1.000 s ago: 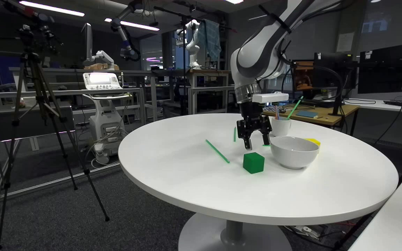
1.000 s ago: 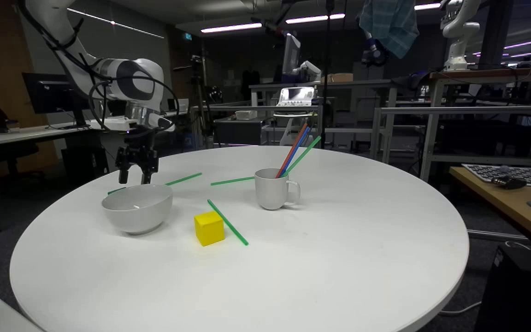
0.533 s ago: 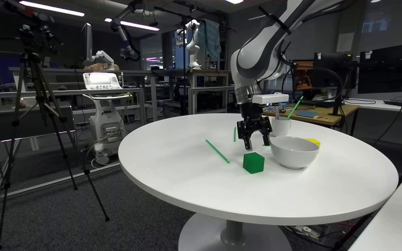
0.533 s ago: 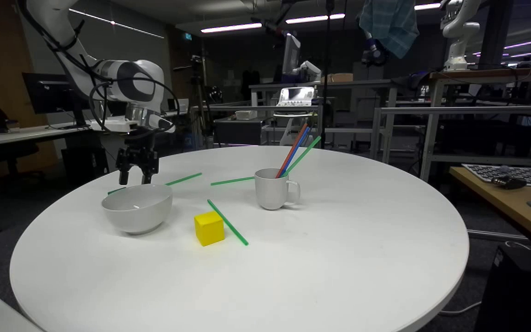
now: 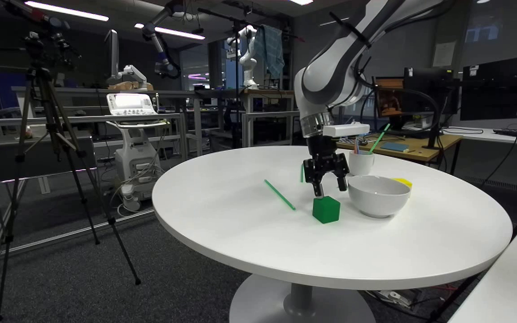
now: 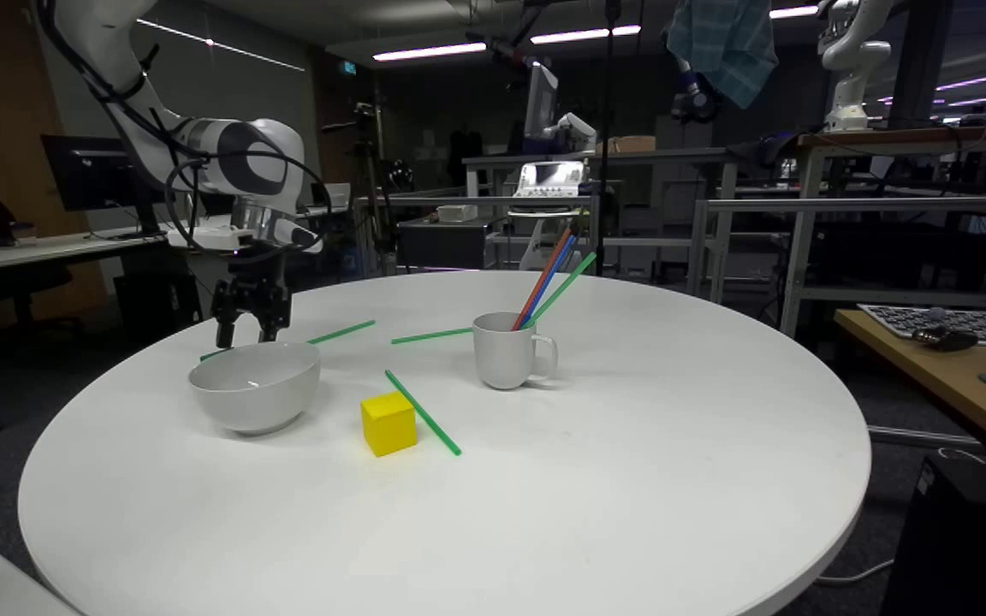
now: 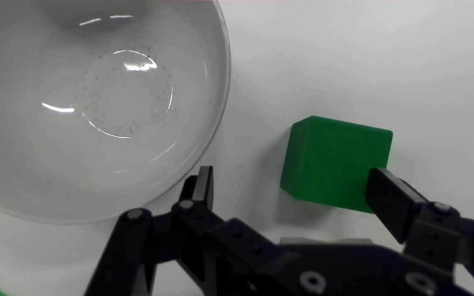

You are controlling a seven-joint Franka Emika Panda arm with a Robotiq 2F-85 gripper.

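My gripper (image 5: 330, 190) stands open, its fingers spread wide with nothing held between them. A green cube (image 5: 326, 210) sits on the table just below and in front of it. In the wrist view the cube (image 7: 340, 160) lies ahead of the jaws, toward the right; the right finger (image 7: 393, 201) overlaps its near corner. Whether that finger touches the cube, I cannot tell. The left finger (image 7: 204, 185) is close to the rim of a white bowl (image 7: 198, 102), which has nothing in it. The bowl (image 6: 253, 398) partly hides the fingertips and fully hides the cube in that exterior view.
A white mug (image 6: 503, 355) holds red, blue and green straws. Beside a yellow cube (image 6: 389, 423) lies a green straw (image 6: 424, 412); several more straws, such as one green straw (image 5: 280, 194), are scattered on the round white table (image 5: 222, 215).
Over the last half second my gripper has sunk a little toward the table and drawn slightly nearer the green cube. The objects have not moved.
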